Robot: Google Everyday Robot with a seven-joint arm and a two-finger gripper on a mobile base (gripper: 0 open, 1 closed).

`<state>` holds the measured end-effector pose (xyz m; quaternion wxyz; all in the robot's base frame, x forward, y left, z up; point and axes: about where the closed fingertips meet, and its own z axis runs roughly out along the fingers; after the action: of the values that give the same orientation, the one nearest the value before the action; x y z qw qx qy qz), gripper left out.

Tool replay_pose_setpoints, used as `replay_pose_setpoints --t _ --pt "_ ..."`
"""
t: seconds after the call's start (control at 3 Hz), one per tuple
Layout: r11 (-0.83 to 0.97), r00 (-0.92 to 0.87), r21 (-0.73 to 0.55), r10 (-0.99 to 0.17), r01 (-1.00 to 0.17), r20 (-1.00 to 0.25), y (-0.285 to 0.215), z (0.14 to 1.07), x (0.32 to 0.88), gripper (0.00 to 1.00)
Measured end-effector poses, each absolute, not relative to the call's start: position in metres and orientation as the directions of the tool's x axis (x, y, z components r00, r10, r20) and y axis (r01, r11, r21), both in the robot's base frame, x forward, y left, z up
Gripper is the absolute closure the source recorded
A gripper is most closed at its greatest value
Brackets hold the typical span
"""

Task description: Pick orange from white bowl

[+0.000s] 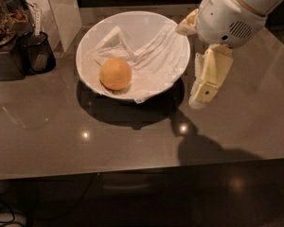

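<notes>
While the white arm [236, 8] is hanging over the right half of the tabletop [61, 136], the gripper [189, 65] is hovering just beside the right rim of the white bowl [132, 13]. Its claw is standing released, grasping nothing. The two cream fingers [209, 74] are spreading well apart: one is pointing over the bowl's far right rim, and the other is pointing down toward the dark surface just right of the bowl.

The bowl is sitting near the far edge of the tabletop, roughly midway between the left and right edges. A crumpled white cloth [156, 56] is lining it and spilling slightly over the near rim. The orange [115, 73] is resting inside the bowl, on the cloth, in the near left part and well apart from the fingers.

Toward the far left corner, a small black cup [38, 56] with a pale strip sticking out is standing beside a dark container of brownish pieces [0, 18]. Behind them, a white panel [61, 8] is leaning upright at the far edge.
</notes>
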<state>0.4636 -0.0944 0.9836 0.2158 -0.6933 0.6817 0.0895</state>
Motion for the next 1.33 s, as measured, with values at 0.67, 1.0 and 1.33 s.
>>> replay_pose_setpoints --t 0.67,1.0,1.33 --pt "-0.057 0.137 -0.166 -0.838 -0.984 -0.528 -0.043 0.978 0.484 0.00" --pt "-0.056 0.137 -0.167 -0.836 -0.984 -0.531 -0.043 0.978 0.485 0.00" --pt "-0.054 0.155 -0.194 -0.814 -0.980 -0.559 -0.034 0.984 0.511 0.00"
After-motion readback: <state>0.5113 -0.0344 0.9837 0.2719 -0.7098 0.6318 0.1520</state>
